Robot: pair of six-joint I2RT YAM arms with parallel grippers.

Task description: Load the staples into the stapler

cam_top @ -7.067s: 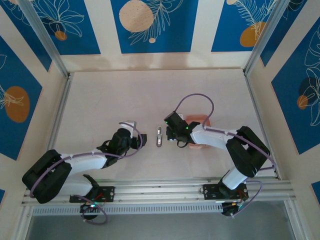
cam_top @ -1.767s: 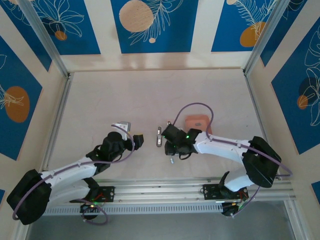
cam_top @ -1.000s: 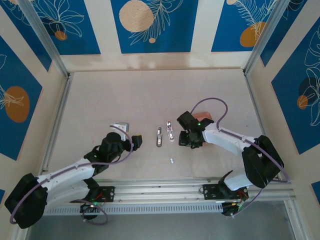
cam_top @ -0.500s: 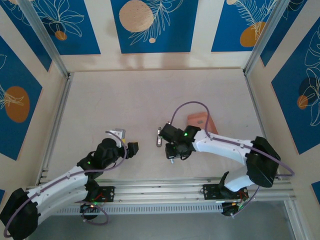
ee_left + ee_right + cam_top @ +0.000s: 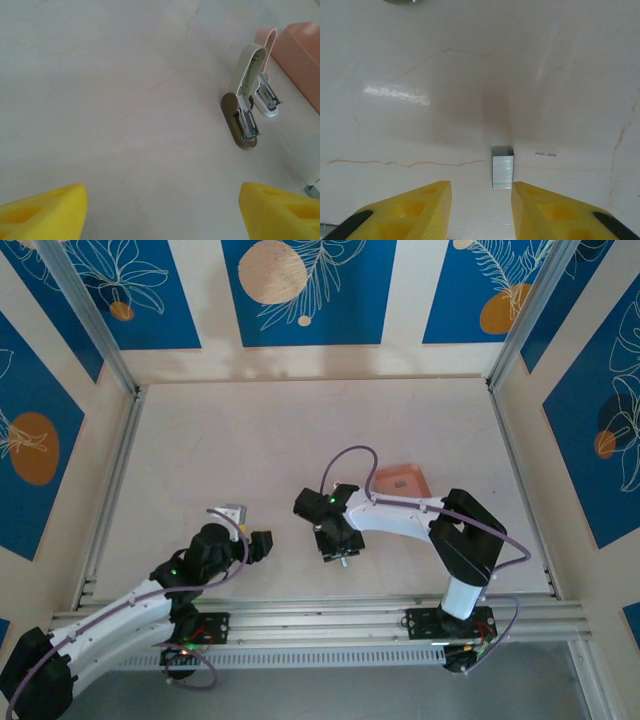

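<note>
Staples are lying flat on the table, a little silver block just ahead of the right gripper. Its fingers are standing a bit apart, holding nothing, and the block is sitting closer to one finger than the other. Picking it up is looking like the job now. To do that well, the gripper should be sliding sideways until the block is in the middle, going down slowly, then squeezing softly so the block is not snapping or flipping. One tiny loose staple is lying nearby. The stapler is lying flipped up beside the pink tray, ahead of the left gripper, which is spread wide and empty.
</note>
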